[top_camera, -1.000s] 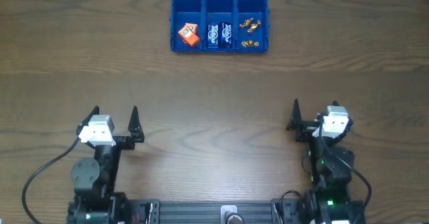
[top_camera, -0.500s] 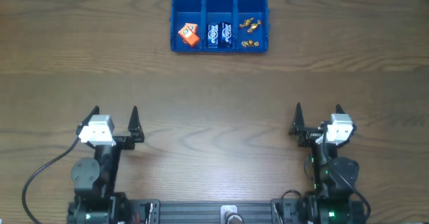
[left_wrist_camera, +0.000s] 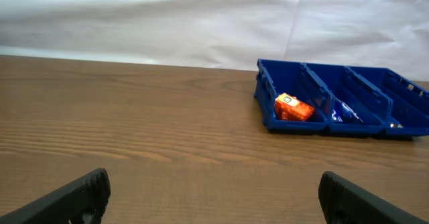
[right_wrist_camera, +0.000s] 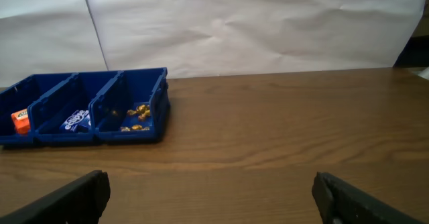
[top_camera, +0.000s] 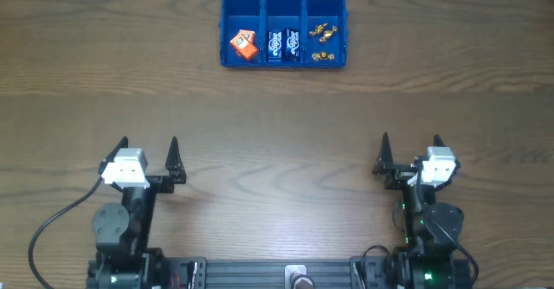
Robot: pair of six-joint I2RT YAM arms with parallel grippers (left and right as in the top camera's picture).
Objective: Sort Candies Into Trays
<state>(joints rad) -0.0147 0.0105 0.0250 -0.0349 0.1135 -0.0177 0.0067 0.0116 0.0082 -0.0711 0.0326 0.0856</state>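
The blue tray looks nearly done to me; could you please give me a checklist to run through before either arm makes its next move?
1. Candies grouped by kind in the blue tray: seen from above, orange candy in the left compartment, dark blue candies in the middle, gold candies in the right: ok.
2. Every candy seen lies inside the tray: ok.
3. Left gripper open, holding nothing: ok.
4. Right gripper open, holding nothing: ok.
5. Both grippers well apart from the tray: ok.
6. Tray sits flat on the table: ok.
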